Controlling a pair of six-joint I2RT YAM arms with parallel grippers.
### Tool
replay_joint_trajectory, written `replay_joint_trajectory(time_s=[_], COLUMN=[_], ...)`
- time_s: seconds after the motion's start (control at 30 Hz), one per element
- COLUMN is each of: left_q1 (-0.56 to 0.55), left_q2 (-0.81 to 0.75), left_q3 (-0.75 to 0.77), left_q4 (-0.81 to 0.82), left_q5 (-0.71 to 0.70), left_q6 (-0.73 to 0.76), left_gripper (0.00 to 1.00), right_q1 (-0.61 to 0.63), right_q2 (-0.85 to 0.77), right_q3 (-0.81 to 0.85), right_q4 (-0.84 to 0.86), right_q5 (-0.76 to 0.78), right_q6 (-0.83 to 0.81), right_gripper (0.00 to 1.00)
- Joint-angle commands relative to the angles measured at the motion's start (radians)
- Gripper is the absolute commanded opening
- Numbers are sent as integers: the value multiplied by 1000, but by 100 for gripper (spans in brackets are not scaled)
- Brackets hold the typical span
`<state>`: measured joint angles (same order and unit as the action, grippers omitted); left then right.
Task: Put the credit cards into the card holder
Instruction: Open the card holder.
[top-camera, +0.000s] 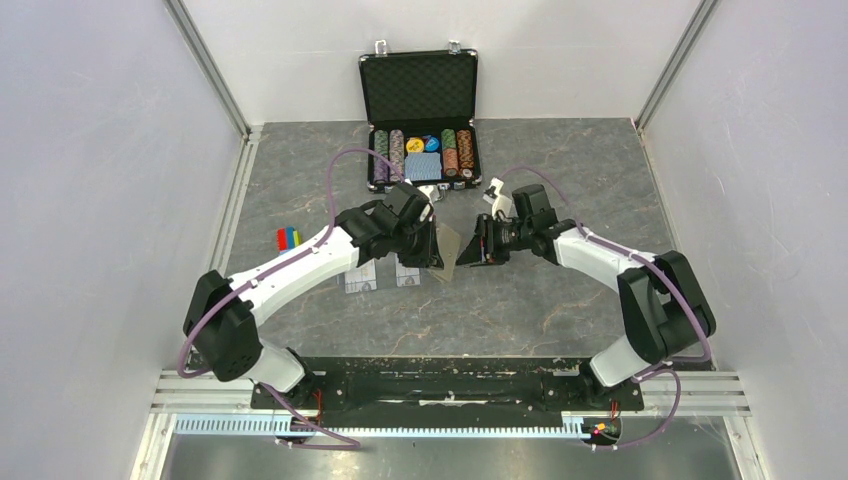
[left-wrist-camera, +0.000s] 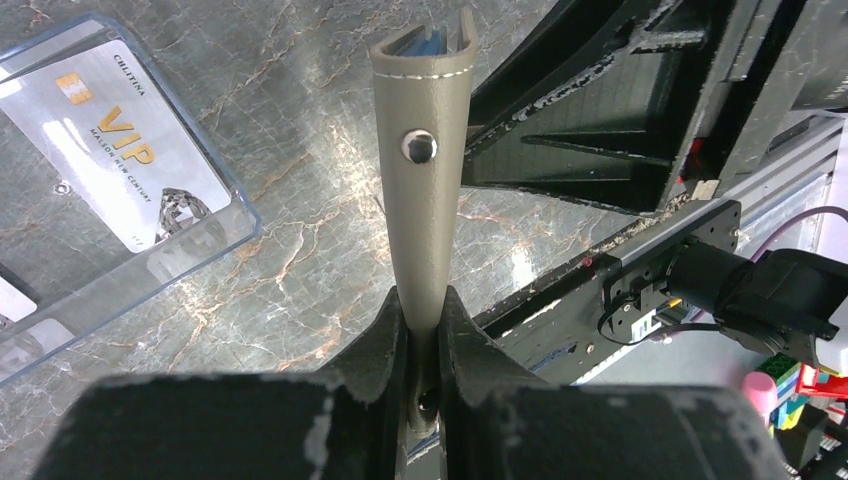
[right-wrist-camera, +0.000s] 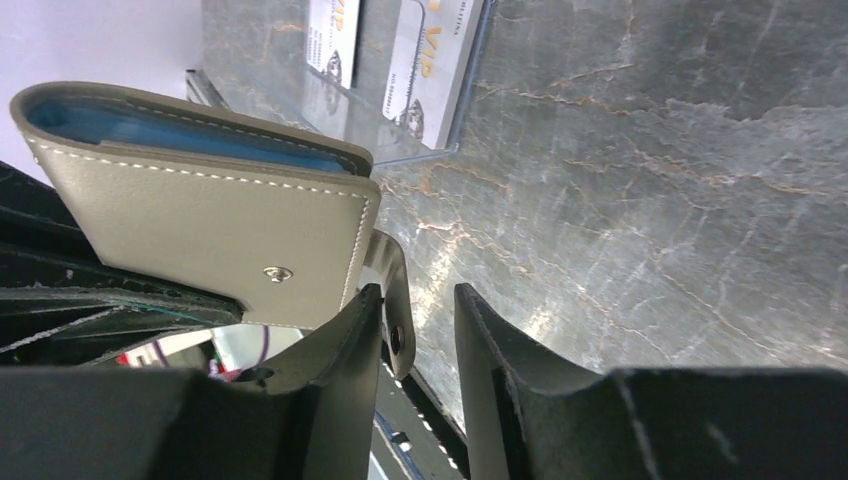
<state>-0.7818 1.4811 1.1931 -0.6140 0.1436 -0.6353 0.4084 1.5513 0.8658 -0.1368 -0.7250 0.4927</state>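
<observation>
The taupe card holder (top-camera: 448, 252) is held up off the table between both arms. My left gripper (left-wrist-camera: 425, 320) is shut on its lower edge; the holder (left-wrist-camera: 425, 180) stands edge-on with a metal snap showing. In the right wrist view the holder (right-wrist-camera: 200, 230) shows its blue lining, and its tab clasp (right-wrist-camera: 392, 300) hangs between my right gripper's (right-wrist-camera: 420, 310) open jaws, close to the left finger. Two whitish credit cards (top-camera: 360, 279) (top-camera: 407, 275) lie in clear sleeves on the table under the left arm. One card (left-wrist-camera: 120, 150) and a corner of the other show in the left wrist view and both cards (right-wrist-camera: 425, 60) (right-wrist-camera: 332, 40) in the right wrist view.
An open black poker-chip case (top-camera: 418, 120) stands at the back centre. Small coloured blocks (top-camera: 288, 238) lie at the left. Grey walls close in both sides. The black base rail (top-camera: 450, 385) runs along the near edge.
</observation>
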Motion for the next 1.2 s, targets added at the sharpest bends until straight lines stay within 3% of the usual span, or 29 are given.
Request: replay_joint_trajectory(time_s=[0.0,0.17,0.27,0.3,0.4,0.5,0.6,0.8,1.17], left_q1=[4,4,5,5,7,20,71,214,300], left_q2=[-45,-52,-57,-61,-95,-156,-215,-276,-246], left_q3=[-1,2,15,25,55,61,56,59,109], left_q4=[46,48,41,28,-33,-62,-70,-90,-93], left_q5=[24,15,4,-15,-149,-284,-322,-212,237], left_q6=[-21,-23,-6,6,29,58,107,265,669], left_gripper=[2,2,10,17,59,84,86,87,88], right_q1=[0,1,0,0,0,0,-1,0,0], right_q2=[24,25,6,-4,-38,-64,-81,-83,-79], right_q3=[-34,-33,-9,7,64,145,211,292,331], right_q4=[156,179,173,168,143,95,63,-9,-83], right_q5=[-73,-103,-122,-127,-150,-183,-233,-343,-540], right_q6=[79,80,62,50,4,-64,-118,-203,-287], right_gripper=[30,2,0,0,0,0,0,0,0])
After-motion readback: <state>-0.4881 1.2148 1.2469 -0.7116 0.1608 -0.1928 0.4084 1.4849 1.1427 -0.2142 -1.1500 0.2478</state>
